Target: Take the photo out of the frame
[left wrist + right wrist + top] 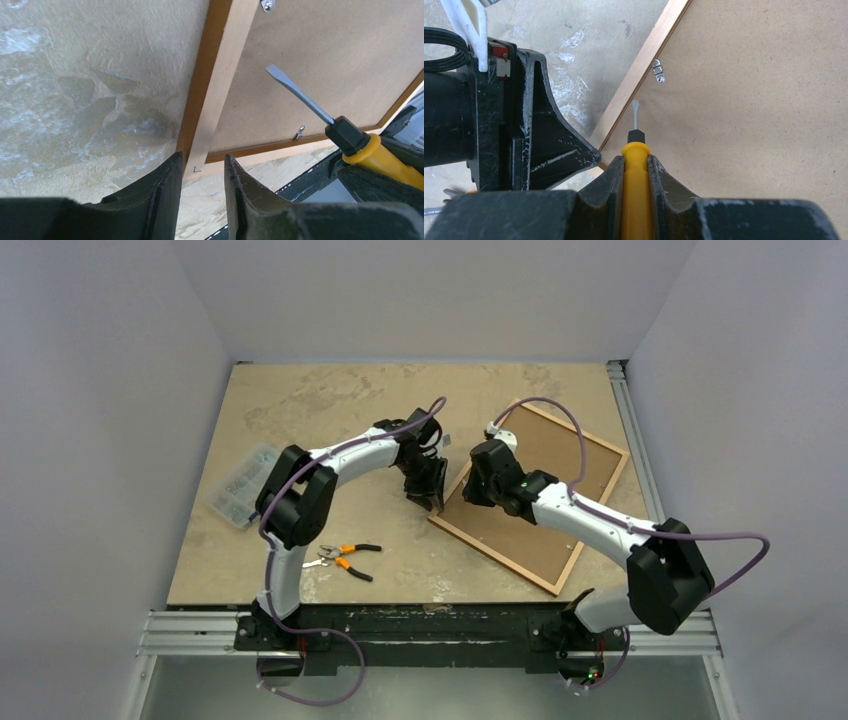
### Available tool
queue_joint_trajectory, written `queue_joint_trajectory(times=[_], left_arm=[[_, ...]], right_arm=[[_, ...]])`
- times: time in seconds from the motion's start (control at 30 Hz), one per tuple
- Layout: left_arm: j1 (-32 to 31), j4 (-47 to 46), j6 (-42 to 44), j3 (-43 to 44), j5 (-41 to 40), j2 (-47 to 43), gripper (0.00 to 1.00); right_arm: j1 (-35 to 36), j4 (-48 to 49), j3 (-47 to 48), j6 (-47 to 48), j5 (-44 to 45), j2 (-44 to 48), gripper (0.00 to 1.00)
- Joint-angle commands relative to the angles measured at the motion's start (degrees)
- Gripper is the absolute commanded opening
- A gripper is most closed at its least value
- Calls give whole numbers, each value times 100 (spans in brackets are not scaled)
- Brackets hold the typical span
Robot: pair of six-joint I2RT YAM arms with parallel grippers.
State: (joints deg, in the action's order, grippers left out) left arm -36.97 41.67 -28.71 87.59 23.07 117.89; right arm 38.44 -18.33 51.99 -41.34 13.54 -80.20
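Observation:
The frame [495,558] lies face down on the right of the table, so only the photo's brown board back [570,465] shows. The mountain picture side is hidden. My left gripper [428,495] is open at the frame's near-left corner, its fingers [170,172] either side of the corner rail [210,85]. My right gripper [480,480] is shut on a yellow-handled screwdriver [635,190]. The blade [635,111] hovers over the board back [749,100] beside the rail, just below a small metal clip [657,71]. The screwdriver [300,95] also shows in the left wrist view.
Orange-handled pliers [345,558] lie near the table's front left. A clear plastic parts box [242,485] sits at the left edge. More metal clips [300,132] hold the board along the rails. Grey walls enclose the table on three sides.

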Motion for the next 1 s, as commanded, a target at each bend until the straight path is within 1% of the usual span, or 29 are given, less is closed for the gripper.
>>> queue_joint_trajectory(times=[0.0, 0.27, 0.63, 0.87, 0.97], left_arm=[[-59, 70, 46, 250, -210, 73, 33], [-100, 168, 17, 291, -296, 234, 23], [-102, 244, 6, 320, -417, 290, 19], [-104, 252, 4, 320, -442, 288, 18], [-100, 257, 6, 320, -446, 277, 18]], right_arm=[[-36, 165, 185, -6, 71, 37, 0], [-30, 274, 101, 12, 30, -33, 0], [-35, 197, 272, 19, 298, -316, 0], [-36, 341, 368, 125, 245, -541, 0], [-39, 316, 443, 134, 365, -611, 0]])
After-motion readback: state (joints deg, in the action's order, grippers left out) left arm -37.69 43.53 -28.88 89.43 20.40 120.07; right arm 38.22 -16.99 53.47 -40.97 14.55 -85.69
